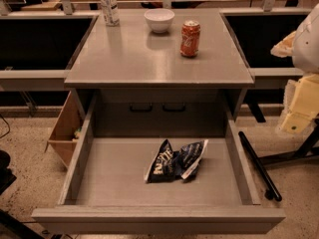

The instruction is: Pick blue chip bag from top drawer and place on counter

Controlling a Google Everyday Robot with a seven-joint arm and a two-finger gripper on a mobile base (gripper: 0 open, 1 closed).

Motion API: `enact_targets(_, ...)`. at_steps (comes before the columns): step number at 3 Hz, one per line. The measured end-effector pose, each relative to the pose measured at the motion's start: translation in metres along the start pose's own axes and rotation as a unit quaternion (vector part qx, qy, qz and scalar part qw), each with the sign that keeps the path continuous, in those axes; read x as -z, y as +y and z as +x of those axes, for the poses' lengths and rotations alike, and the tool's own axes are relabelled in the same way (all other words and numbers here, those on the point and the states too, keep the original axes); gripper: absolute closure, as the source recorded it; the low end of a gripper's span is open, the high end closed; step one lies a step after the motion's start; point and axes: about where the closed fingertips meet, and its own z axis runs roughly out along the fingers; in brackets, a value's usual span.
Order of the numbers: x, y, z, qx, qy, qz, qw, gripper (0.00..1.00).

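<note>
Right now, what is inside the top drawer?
The open top drawer shows one thing: the blue chip bag, lying near the middle of its grey bottom. Anything beneath the bag is covered, and the drawer's rear sits shadowed below the counter. The gripper is in view at the right edge.

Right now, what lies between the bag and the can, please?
Between bag and can, camera view shows only bare drawer floor and counter; pincer at right edge.

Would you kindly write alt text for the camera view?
A crumpled blue chip bag lies in the open top drawer; the counter above holds a red soda can, white bowl and bottle. The gripper is in view at the right edge.
</note>
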Motion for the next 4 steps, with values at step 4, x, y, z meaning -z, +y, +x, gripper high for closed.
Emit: enact_targets(4,-0.146,-0.002,-0.065,0.035,-0.044,0.018,0.9983,0.00)
